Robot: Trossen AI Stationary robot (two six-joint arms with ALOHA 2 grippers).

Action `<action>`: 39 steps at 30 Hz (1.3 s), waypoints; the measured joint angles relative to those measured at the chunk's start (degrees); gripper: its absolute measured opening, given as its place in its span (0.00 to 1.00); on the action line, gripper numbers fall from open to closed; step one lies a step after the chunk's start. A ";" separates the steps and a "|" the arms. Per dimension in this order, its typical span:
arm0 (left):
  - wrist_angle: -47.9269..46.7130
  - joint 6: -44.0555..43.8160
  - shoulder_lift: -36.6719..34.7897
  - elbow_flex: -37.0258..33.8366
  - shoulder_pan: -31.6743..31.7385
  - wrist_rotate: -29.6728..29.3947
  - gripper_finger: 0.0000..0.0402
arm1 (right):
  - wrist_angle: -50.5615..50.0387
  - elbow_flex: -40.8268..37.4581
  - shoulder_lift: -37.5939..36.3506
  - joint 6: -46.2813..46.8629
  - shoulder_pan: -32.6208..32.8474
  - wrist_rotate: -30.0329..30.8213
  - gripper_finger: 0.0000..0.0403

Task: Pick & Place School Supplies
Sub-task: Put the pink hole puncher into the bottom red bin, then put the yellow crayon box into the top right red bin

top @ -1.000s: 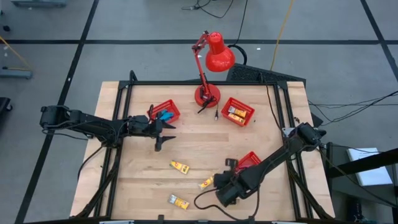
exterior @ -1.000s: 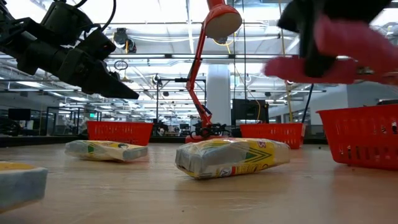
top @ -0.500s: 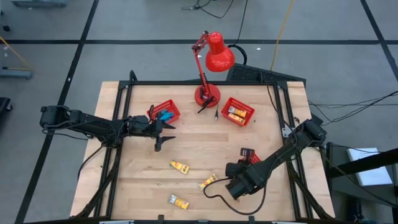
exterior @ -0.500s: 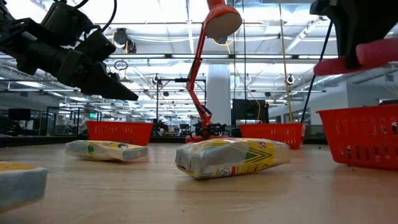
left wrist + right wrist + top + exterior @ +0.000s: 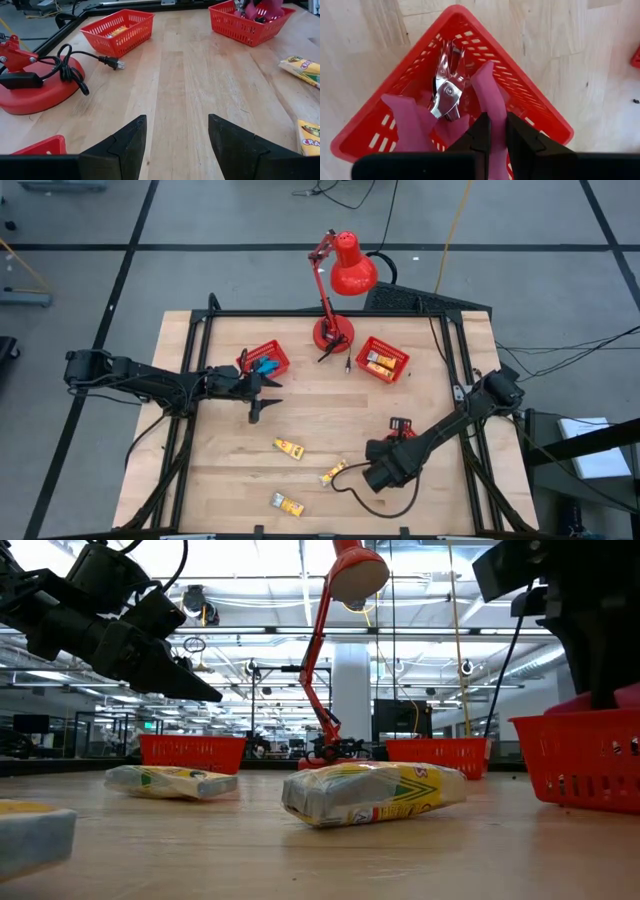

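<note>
My right gripper (image 5: 392,442) (image 5: 497,132) is shut on pink-handled pliers (image 5: 447,95) over the near-right red mesh basket (image 5: 403,430) (image 5: 530,95). In the low view, a pink handle tip (image 5: 630,695) shows above that basket's rim (image 5: 585,755). Three yellow-and-white packets (image 5: 289,448) (image 5: 333,472) (image 5: 287,504) lie flat on the wood. My left gripper (image 5: 262,400) (image 5: 177,135) hovers open above the table's left-middle, touching nothing. Light-blue blocks sit in the far-left basket (image 5: 265,361). My right gripper pinches one pink handle (image 5: 496,107) of the pliers between its two fingers, coming from above and pointing down. The other handle (image 5: 405,125) splays free. The grey metal jaws (image 5: 447,80) point down inside the basket; I cannot tell whether they rest on its mesh floor.
A red desk lamp stands on its round base (image 5: 333,333) (image 5: 40,85) at the far edge, its cord and plug (image 5: 107,61) lying on the wood. A far-right basket (image 5: 382,360) holds yellow packets. Bare wood lies between my left gripper and the baskets.
My right gripper carried the pliers from beside the middle packet toward the table's right and far side, then came down over the near-right basket. The pliers went from held above the table to hanging with their jaws inside the basket.
</note>
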 joint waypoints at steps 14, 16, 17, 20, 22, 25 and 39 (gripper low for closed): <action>-0.40 0.35 0.00 0.00 -0.01 0.01 0.53 | 3.89 -0.07 -3.27 -2.16 -1.27 3.17 0.43; -0.39 0.35 0.00 0.00 0.01 0.00 0.53 | 6.13 -0.09 -4.14 -3.23 -1.87 2.98 0.47; -0.39 0.38 0.00 0.00 0.01 0.00 0.53 | 8.06 -0.09 -4.55 -4.04 -2.20 3.01 0.48; -0.39 0.68 0.00 0.00 -0.01 0.02 0.53 | 15.76 -0.09 -5.15 -7.84 -3.16 2.10 0.51; -0.39 0.79 0.00 0.00 0.00 0.00 0.53 | 21.85 -0.09 -5.25 -10.85 -3.98 -0.08 0.51; -0.38 0.79 0.00 0.00 0.01 0.00 0.53 | 29.77 -0.07 -4.17 -15.26 -5.12 -3.51 0.51; -0.33 1.29 -0.01 0.00 -0.01 0.01 0.53 | 43.28 -0.09 2.58 -29.29 -7.65 -7.07 0.55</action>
